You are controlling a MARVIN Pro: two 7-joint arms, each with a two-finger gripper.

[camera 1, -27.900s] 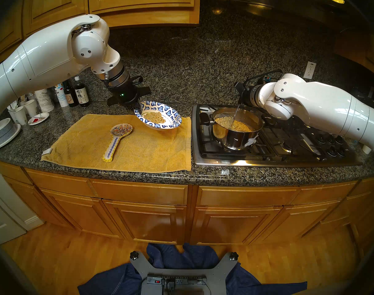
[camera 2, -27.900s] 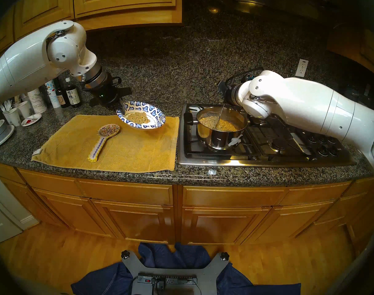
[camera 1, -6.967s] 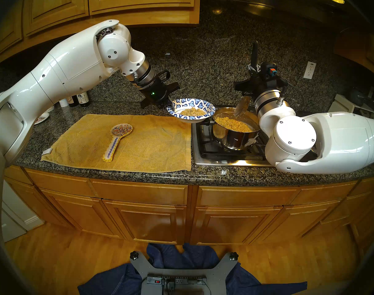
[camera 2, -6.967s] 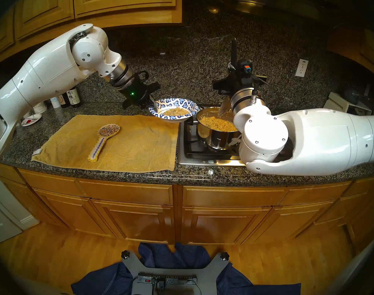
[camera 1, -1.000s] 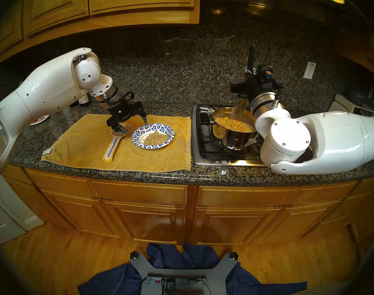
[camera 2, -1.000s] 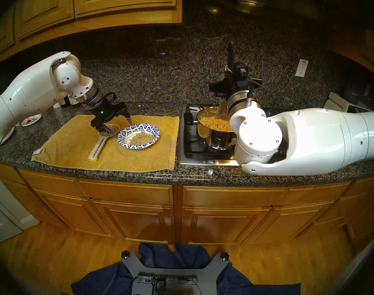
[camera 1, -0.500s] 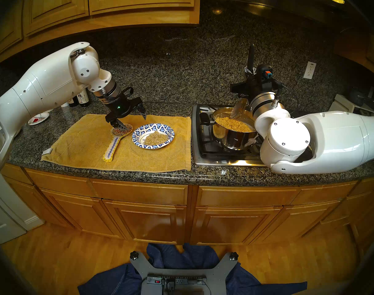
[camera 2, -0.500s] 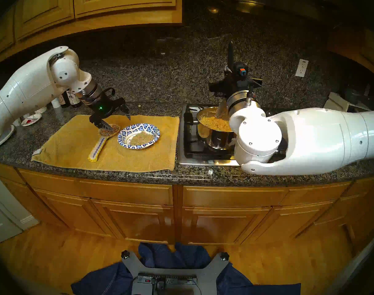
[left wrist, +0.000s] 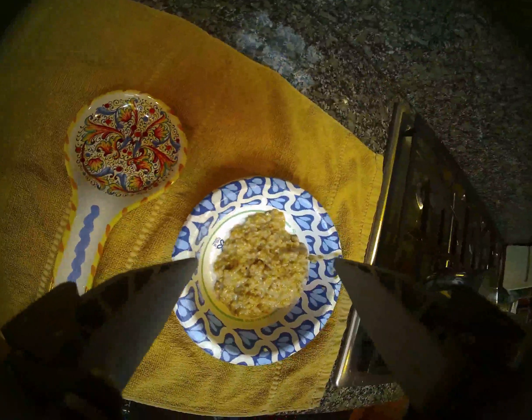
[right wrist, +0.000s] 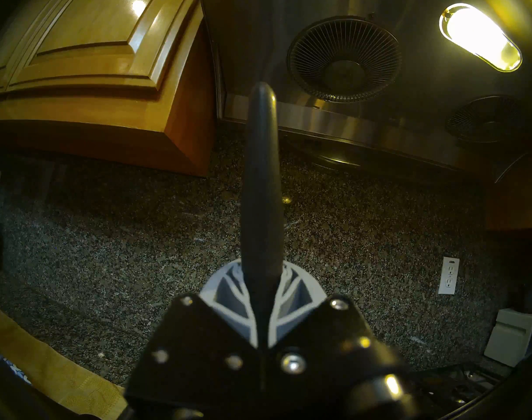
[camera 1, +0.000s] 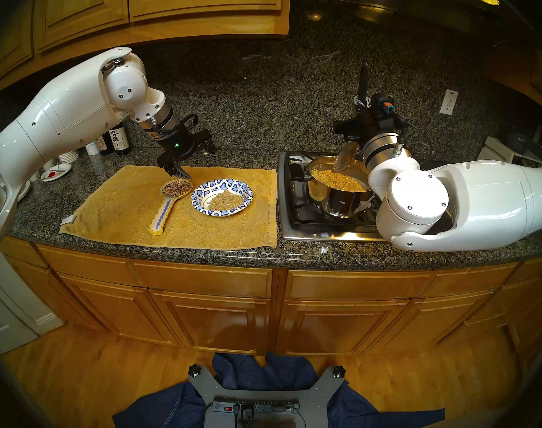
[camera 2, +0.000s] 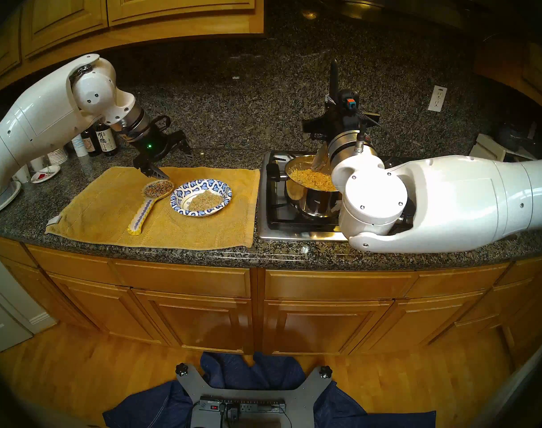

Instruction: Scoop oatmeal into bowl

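The bowl (camera 1: pixel 222 197) of oatmeal (camera 1: pixel 225 200) sits on the yellow towel (camera 1: pixel 124 208), spoon rest (camera 1: pixel 171 202) at its nine o'clock. Left tool (camera 1: pixel 200 165) hangs at eleven o'clock, spread, empty. Right tool (right wrist: pixel 263 328) clamps the spoon handle (right wrist: pixel 261 180) above the pot (camera 1: pixel 340 189) at three o'clock.

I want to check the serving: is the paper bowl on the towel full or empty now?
Partly filled. The bowl holds a mound of oatmeal over most of its white centre; the blue-patterned rim is almost bare.
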